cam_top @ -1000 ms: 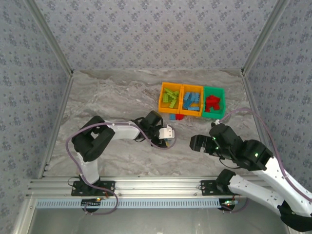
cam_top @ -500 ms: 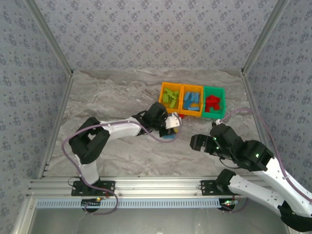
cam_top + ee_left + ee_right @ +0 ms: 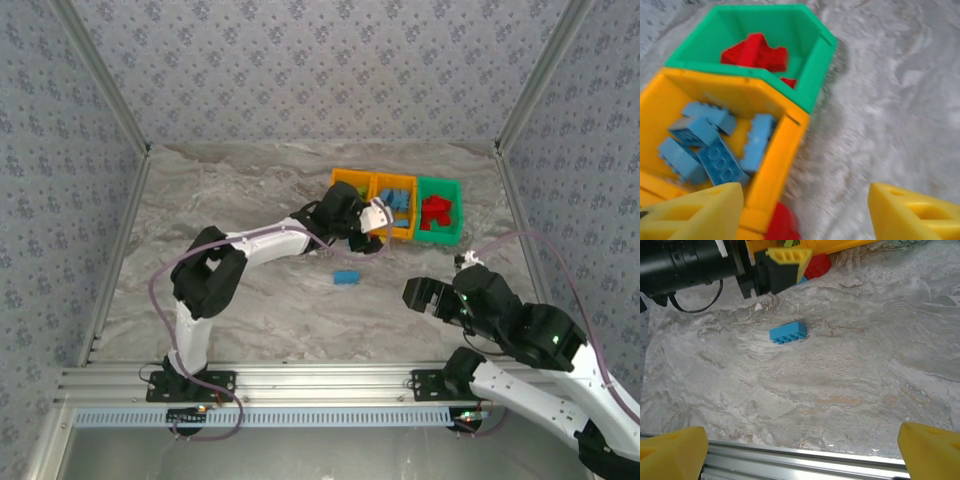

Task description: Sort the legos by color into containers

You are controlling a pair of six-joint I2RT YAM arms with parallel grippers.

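My left gripper point(image 3: 805, 210) hangs with its yellow wedge-shaped fingers point(image 3: 695, 210) spread and nothing between them, over the near corner of the glossy orange bin point(image 3: 780, 150). That bin holds studded light blue bricks point(image 3: 715, 145). The green bin point(image 3: 815, 55) touching it holds red bricks point(image 3: 757, 52). A blurred red brick point(image 3: 782, 222) lies against the orange bin's outer wall. On the grey marbled table point(image 3: 850, 380) one blue brick point(image 3: 787, 333) lies alone, its long axis running left to right. My right gripper point(image 3: 801, 447) gapes wide, empty.
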